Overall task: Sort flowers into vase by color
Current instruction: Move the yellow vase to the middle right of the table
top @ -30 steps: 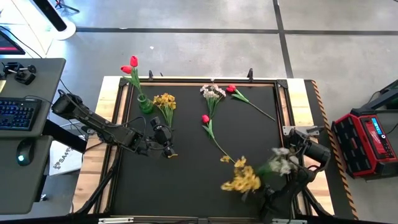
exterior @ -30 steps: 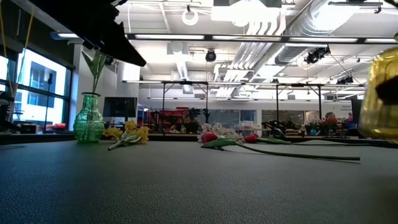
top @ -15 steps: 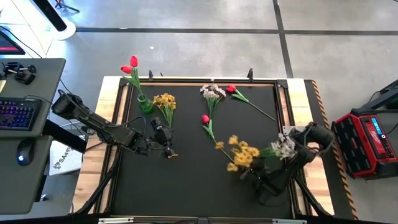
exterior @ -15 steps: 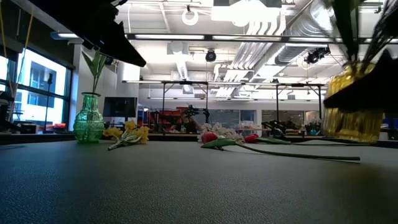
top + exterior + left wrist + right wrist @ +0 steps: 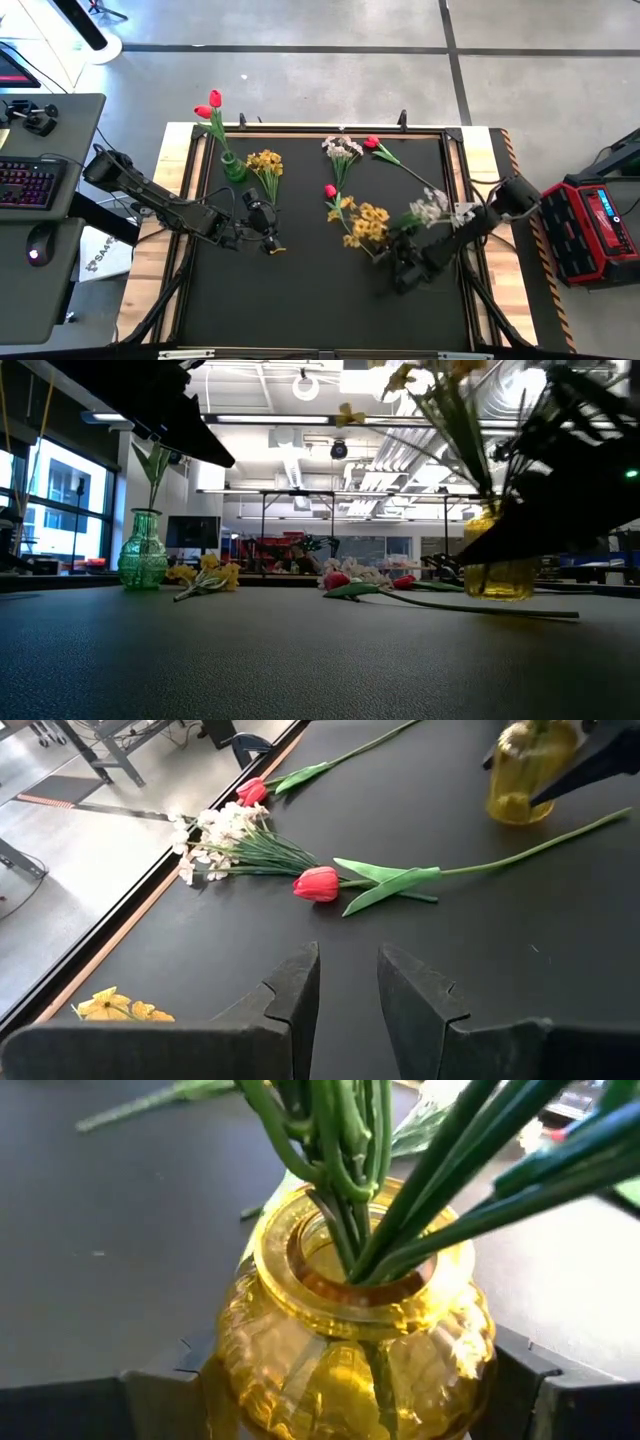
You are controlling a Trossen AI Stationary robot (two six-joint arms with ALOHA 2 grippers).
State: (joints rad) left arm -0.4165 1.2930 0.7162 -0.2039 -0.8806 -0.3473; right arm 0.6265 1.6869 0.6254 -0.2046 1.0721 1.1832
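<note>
My right hand (image 5: 400, 268) is clamped on the yellow vase (image 5: 350, 1340), one finger on each side of its belly. The vase stands on the desk (image 5: 300, 300) at the right of the middle. Out of its neck rise green stems: a yellow spray (image 5: 365, 222) leaning away from my hand toward the desk's middle, and a whitish spray (image 5: 430, 208) above my wrist.

My left hand (image 5: 348, 982) hovers low over the desk's left half, fingers a narrow gap apart, pinching nothing. Just ahead of it lies a red tulip (image 5: 318, 883), its long stem running off toward the yellow vase. Beyond that tulip lies a whitish bunch (image 5: 222, 838), and farther on a second red tulip (image 5: 252, 790) near the desk's far edge.

Off to the outer side of my left hand, at the far left corner, stands a green vase (image 5: 232, 165) with two red tulips (image 5: 211, 103) upright in it. A yellow bunch (image 5: 266, 163) lies flat just beside that vase, between it and my left hand.
</note>
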